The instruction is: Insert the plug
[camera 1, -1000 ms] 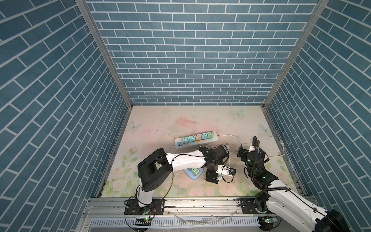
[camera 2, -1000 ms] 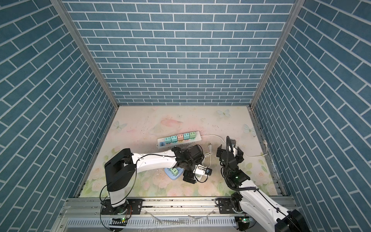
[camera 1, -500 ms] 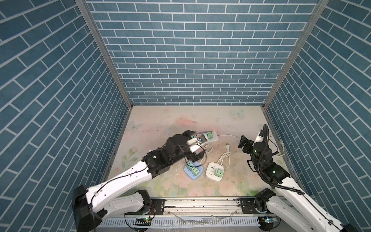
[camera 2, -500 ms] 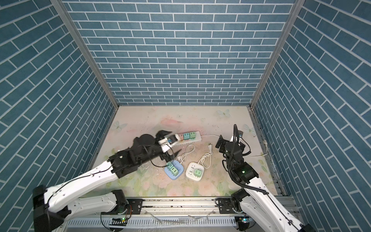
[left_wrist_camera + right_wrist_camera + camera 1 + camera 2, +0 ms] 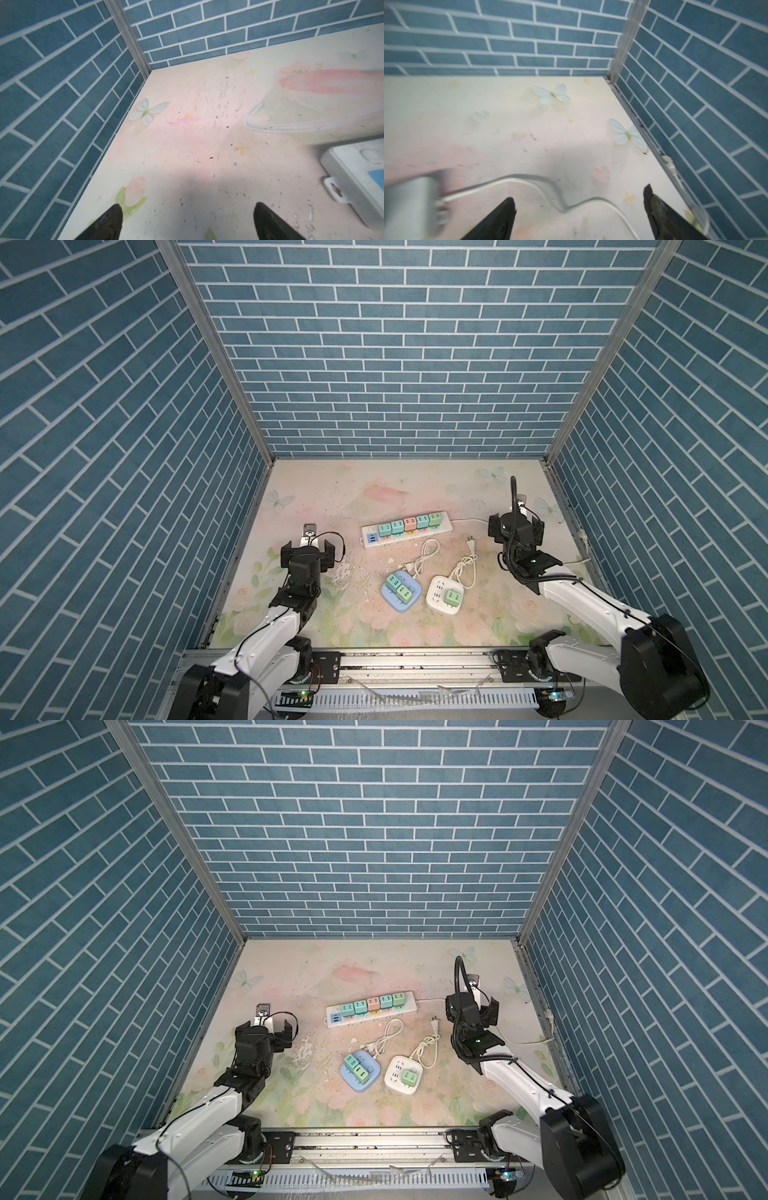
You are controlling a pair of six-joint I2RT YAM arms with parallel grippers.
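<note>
Floral tabletop (image 5: 374,477), power strip (image 5: 409,207) blurred, cropped (right wrist view), plug (image 5: 471,544) tiny

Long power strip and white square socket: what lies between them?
In both top views, a bundled white cord and its loose plug lie between the long power strip and the white square socket.
</note>
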